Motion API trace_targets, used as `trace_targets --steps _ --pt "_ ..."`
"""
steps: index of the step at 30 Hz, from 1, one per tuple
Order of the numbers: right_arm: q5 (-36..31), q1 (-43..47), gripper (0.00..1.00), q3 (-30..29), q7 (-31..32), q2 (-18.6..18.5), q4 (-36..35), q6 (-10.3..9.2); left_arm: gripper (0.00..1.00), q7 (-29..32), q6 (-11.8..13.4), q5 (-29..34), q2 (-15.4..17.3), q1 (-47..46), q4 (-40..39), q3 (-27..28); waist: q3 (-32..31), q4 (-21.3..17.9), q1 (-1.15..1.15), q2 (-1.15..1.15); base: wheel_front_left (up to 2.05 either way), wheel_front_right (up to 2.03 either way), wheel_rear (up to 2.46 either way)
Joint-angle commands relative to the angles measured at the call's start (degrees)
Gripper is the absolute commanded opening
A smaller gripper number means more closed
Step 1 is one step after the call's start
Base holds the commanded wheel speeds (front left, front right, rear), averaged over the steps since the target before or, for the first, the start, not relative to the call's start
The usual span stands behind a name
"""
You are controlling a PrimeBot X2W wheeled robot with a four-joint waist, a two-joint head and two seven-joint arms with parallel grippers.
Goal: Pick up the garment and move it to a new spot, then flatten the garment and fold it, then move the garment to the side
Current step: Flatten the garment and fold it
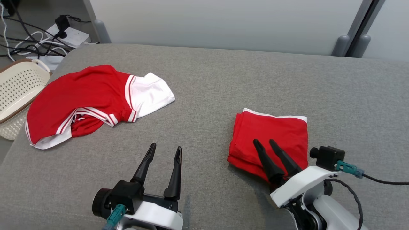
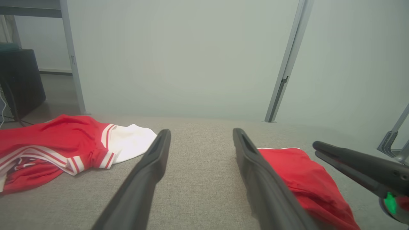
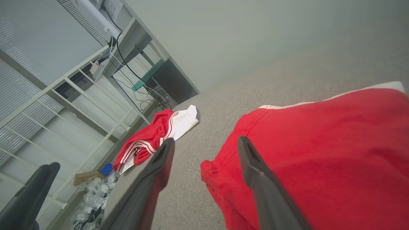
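While the folded garment (image 1: 274,134) lies on upholstery (image 1: 223,80), a basket (image 1: 19,86) stands apart.

The folded red garment (image 1: 281,134) is soft matt cloth; the table (image 1: 223,80) wears coarse grey woven fabric; the left basket (image 1: 19,83) is perforated cream plastic.

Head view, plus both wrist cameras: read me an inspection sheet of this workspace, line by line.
Surface: grey woven fabric tabletop, flat.
Job's things: folded red fabric garment at right, a neat rectangle; crumpled red-and-white jersey at left, unfolded.
Clutter: cream perforated plastic basket beside the table's left edge.
Claws: left claw open over tabletop; right claw open over the folded garment's near-left edge, contact unclear.
Cables: white power strip with tangled leads on the floor; black wrist cable.
Surroundings: pale grey wall panel.
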Motion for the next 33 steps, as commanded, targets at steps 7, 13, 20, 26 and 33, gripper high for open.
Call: trace_targets --steps 7,13,20,26,33 --pt "-8.1 0.0 1.00 -7.8 -2.4 -3.9 2.2 0.02 1.00 -0.3 0.9 -1.1 0.1 -0.5 -1.7 5.0 -2.0 -5.1 0.00 0.00 0.00 0.00 0.00" --pt "-21.2 2.5 1.00 -18.9 -2.5 -3.2 0.2 0.02 1.00 -0.3 0.8 -1.8 0.1 0.5 -2.1 8.0 -3.3 -7.7 0.00 0.00 0.00 0.00 0.00" --pt "-32.9 8.1 1.00 -24.1 -2.5 -1.5 -3.8 0.02 1.00 -0.3 0.2 -0.6 0.1 1.4 -2.3 10.9 -4.2 -8.6 0.00 0.00 0.00 0.00 0.00" --pt "-40.1 14.1 1.00 -27.7 -2.5 -0.2 -8.4 0.02 1.00 -0.3 -0.4 0.6 0.1 3.3 -2.7 13.4 -5.0 -8.8 0.00 0.00 0.00 0.00 0.00" --pt "-41.6 18.6 1.00 -29.7 -2.5 0.8 -13.3 0.02 1.00 -0.3 -0.8 2.4 0.1 5.9 -4.6 14.2 -6.0 -8.5 0.00 0.00 0.00 0.00 0.00"
